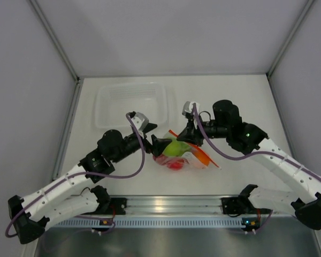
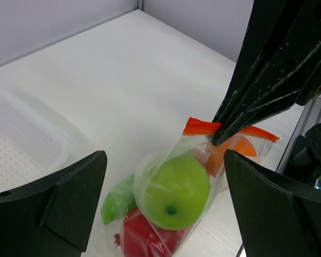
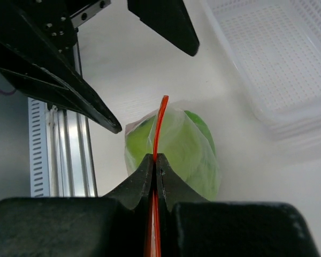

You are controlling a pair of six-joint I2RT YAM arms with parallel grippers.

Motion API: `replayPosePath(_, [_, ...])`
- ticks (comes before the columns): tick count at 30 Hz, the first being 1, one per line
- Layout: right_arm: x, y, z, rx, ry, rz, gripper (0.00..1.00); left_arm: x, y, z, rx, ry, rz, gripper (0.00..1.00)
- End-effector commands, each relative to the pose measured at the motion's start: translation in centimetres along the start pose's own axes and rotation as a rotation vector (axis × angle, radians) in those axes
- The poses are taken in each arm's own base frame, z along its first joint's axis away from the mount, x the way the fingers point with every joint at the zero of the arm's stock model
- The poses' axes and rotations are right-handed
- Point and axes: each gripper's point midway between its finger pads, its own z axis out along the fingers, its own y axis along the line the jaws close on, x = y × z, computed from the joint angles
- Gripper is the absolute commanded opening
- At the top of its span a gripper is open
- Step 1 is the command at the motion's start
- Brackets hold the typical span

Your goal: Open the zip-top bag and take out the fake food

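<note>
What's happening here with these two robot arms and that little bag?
The right gripper is shut on the orange-red zipper strip of the zip-top bag, holding its mouth up. The left gripper is wide open and faces the bag from the other side with nothing in it. A green fruit, a red fruit and an orange piece show inside the bag, so nothing has been taken out yet. A clear tub sits behind.

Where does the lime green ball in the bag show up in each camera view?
Top external: green ball near centre.
Left wrist: bottom centre.
Right wrist: centre, behind the zipper strip, at.
Shared landmark: the clear tub.
</note>
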Motion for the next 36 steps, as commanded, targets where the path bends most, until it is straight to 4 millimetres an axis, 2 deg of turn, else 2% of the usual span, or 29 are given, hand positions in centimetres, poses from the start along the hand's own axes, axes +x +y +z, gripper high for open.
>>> replayPosePath(1, [-2.9,2.2,-1.1,-0.102,-0.067,-0.117,0.0,-1.3,-1.4,0.9,0.092,-0.052,0.048,0.97])
replayPosePath(4, [-2.9,3.1,-1.2,-0.145,-0.051,-0.127,0.0,-0.7,-2.1,1.8,0.139,-0.023,0.052,0.93])
replayPosePath(6, [-3.4,3.1,-1.3,-0.143,-0.065,-0.144,0.0,0.1,-3.0,2.2,0.196,0.01,0.048,0.86])
replayPosePath(8, [-3.8,2.9,-1.5,-0.124,-0.079,-0.156,0.0,0.7,-3.8,2.4,0.245,0.034,0.046,0.59])
replayPosePath(10, [-4.2,2.5,-1.7,-0.089,-0.096,-0.167,0.0,1.3,-3.7,2.5,0.237,0.048,0.033,0.24])
replayPosePath(11, [-4.2,2.4,-1.7,-0.081,-0.099,-0.166,0.0,1.5,-3.5,2.5,0.227,0.052,0.027,0.02])
replayPosePath(15, [-3.6,1.7,-1.4,-0.043,-0.096,-0.143,0.0,1.1,-1.8,2.6,0.123,0.028,-0.007,0.0])
replayPosePath(17, [-3.4,0.8,-1.3,0.017,-0.103,-0.111,0.12,0.3,-0.8,2.7,0.055,0.005,-0.041,0.0])
replayPosePath(18, [-2.5,0.5,-1.4,0.043,-0.098,-0.091,0.22,-0.1,-0.3,2.7,0.021,-0.008,-0.052,0.0])
replayPosePath(19, [-2.0,-0.4,-1.5,0.108,-0.099,-0.058,0.28,-0.4,-0.3,2.6,0.016,-0.015,-0.064,0.0])
replayPosePath(20, [-2.4,-1.1,-1.8,0.156,-0.138,-0.054,0.33,-1.0,-0.6,2.4,0.023,-0.024,-0.075,0.0])
replayPosePath(21, [-1.4,-1.4,-2.3,0.202,-0.151,-0.034,0.42,-1.1,-1.0,2.2,0.046,-0.022,-0.08,0.0])
replayPosePath(22, [-1.4,-2.6,-3.0,0.29,-0.181,0.016,0.45,-1.7,-1.2,1.9,0.053,-0.035,-0.083,0.0])
replayPosePath(26, [-0.9,-4.0,-6.1,0.445,-0.322,0.129,0.55,-3.1,-1.0,1.0,0.023,-0.037,-0.095,0.0])
replayPosePath(28, [-0.5,-4.6,-6.9,0.494,-0.356,0.2,0.62,-4.8,-0.3,0.5,-0.026,-0.064,-0.091,0.0])
replayPosePath(32, [0.8,-5.4,-8.1,0.54,-0.385,0.275,0.65,-6.9,1.2,-0.7,-0.133,-0.078,-0.087,0.0])
replayPosePath(33, [0.7,-5.3,-8.3,0.533,-0.395,0.28,0.66,-7.0,1.4,-1.0,-0.148,-0.061,-0.087,0.0])
replayPosePath(34, [0.6,-4.9,-8.3,0.509,-0.405,0.289,0.67,-8.3,1.4,-1.3,-0.156,-0.082,-0.089,0.0])
replayPosePath(36, [0.6,-4.9,-8.9,0.513,-0.431,0.286,0.68,-9.3,1.6,-1.8,-0.176,-0.097,-0.096,0.0])
